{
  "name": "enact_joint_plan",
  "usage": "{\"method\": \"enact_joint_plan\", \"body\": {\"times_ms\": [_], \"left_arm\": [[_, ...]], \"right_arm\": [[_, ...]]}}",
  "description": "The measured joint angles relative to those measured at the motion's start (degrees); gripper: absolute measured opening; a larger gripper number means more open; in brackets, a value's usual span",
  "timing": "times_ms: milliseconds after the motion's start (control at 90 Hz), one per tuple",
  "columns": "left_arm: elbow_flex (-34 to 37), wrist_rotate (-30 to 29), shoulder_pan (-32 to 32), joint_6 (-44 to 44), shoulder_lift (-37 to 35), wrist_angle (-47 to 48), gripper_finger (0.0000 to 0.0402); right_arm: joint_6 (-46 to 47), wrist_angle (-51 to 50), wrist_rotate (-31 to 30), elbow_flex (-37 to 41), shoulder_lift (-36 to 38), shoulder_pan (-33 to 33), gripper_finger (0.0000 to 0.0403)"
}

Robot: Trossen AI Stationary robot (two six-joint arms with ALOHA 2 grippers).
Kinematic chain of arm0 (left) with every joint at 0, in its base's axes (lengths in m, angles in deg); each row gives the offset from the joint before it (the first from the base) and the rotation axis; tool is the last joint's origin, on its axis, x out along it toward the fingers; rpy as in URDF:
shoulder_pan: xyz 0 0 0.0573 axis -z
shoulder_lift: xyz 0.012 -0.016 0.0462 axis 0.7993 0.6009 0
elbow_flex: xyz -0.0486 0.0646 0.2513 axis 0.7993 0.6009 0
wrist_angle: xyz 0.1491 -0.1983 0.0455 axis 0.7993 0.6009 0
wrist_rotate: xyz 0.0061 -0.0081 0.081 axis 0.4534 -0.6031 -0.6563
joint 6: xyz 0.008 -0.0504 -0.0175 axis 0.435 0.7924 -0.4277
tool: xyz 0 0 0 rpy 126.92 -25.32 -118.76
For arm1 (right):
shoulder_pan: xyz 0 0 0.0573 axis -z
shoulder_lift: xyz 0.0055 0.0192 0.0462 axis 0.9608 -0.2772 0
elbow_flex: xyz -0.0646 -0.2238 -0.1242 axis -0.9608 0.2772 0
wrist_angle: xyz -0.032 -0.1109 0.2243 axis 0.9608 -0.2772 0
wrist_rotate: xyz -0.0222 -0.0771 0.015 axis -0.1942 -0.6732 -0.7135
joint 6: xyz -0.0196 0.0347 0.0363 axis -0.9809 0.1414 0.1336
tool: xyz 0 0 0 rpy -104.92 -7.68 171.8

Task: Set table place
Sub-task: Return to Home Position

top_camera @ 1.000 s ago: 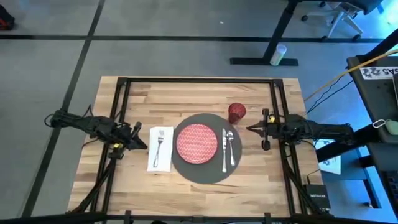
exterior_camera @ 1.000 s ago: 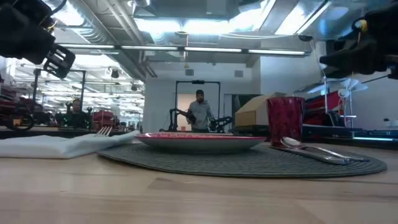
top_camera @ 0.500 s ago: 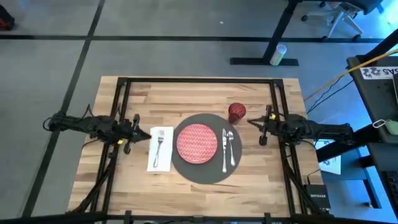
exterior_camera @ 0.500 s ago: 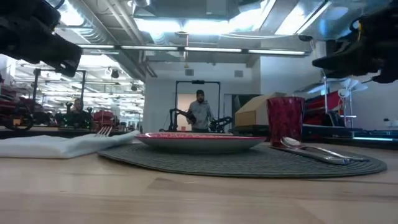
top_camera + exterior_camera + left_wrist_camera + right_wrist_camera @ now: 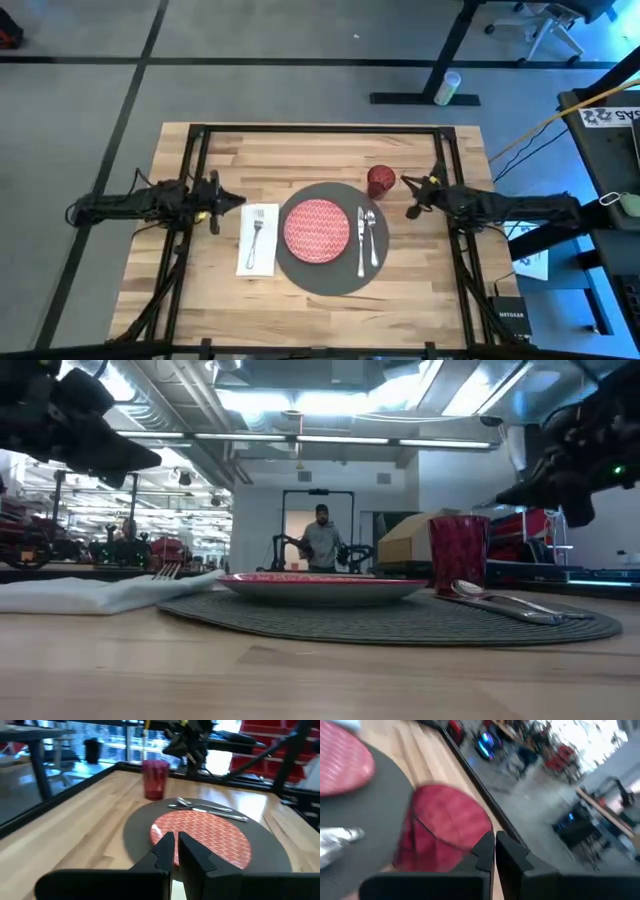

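Looking done, I think: plate (image 5: pixel 317 228) on mat (image 5: pixel 325 280) mid-frame on the table (image 5: pixel 300 155), cup (image 5: pixel 381 181) at its upper right. Beside them, left gripper (image 5: pixel 238 201) and right gripper (image 5: pixel 408 186) are closed and empty. Only going home seems left.

At the low view's left only the tines of the fork (image 5: pixel 168 571) clear the napkin (image 5: pixel 100 592); at right, spoon (image 5: pixel 470 588) and knife (image 5: pixel 360 242) can be told apart.
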Motion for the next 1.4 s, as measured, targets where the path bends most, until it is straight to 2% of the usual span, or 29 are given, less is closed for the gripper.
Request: {"method": "enact_joint_plan", "body": {"times_ms": [178, 267, 378, 478, 667, 722, 956, 1178, 1400], "left_arm": [[0.0, 0.0, -2.3, 0.2, 0.0, 0.0, 0.0005], [0.0, 0.0, -2.5, 0.1, 0.0, -0.1, 0.0005], [0.2, 0.0, -2.5, -1.5, 0.0, -1.7, 0.0005], [0.3, 0.0, -2.5, -3.2, 0.0, -2.5, 0.0005], [0.2, 0.0, -2.5, -1.9, 0.0, -1.6, 0.0005], [0.2, 0.0, -2.5, -0.5, 0.0, -1.5, 0.0005], [0.1, -2.0, -2.5, 0.0, 0.1, -4.3, 0.0005], [0.1, -7.1, -2.5, 3.1, 0.4, -4.9, 0.0005], [0.1, -7.4, -2.5, 8.0, 0.3, -5.0, 0.0005]], "right_arm": [[4.0, 0.2, 0.1, 0.0, -5.8, 0.0, 0.0], [-0.3, 3.4, 1.8, 0.0, -5.6, -0.4, 0.0], [-6.9, 7.5, 11.1, 0.0, -1.9, -1.9, 0.0], [-7.6, 4.6, 18.2, 0.0, 3.2, -2.8, 0.0], [-8.6, -2.7, 23.0, -0.5, 15.7, -3.5, 0.0], [-8.9, -3.8, 22.3, -1.4, 15.6, -3.4, 0.0], [-3.4, -13.0, 9.8, -2.5, 15.5, -3.4, 0.0], [-3.1, -13.1, 8.9, -2.5, 15.2, -3.4, 0.0], [-2.8, -13.1, 9.0, -2.5, 15.2, -3.4, 0.0]]}}
